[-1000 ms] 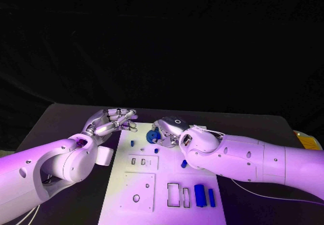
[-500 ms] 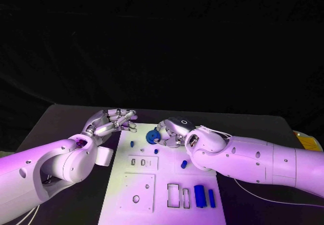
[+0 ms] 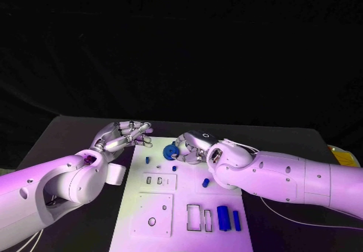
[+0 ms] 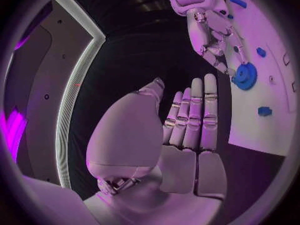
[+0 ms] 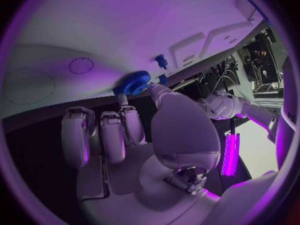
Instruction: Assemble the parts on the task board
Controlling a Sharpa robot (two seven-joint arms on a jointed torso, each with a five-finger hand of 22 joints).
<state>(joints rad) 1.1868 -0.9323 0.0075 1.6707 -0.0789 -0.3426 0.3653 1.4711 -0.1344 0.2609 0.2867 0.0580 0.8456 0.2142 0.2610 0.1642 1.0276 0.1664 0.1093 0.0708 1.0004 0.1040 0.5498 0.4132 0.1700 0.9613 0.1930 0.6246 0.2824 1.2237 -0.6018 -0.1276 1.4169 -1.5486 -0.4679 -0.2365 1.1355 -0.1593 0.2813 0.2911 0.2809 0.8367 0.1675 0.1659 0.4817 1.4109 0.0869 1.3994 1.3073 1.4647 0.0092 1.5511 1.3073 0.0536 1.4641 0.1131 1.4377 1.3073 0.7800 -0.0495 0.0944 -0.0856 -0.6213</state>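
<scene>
1. The task board [image 3: 181, 210] lies mid-table.
2. Right hand [image 3: 191, 147] pinches the blue gear [image 3: 171, 153] over the board's far end; a tilted gear could jam.
3. Left hand [image 3: 125, 135], fingers straight and together, holds nothing beside that end.

Head camera looks down; both wrist cameras share the task board [image 3: 181, 210].
</scene>
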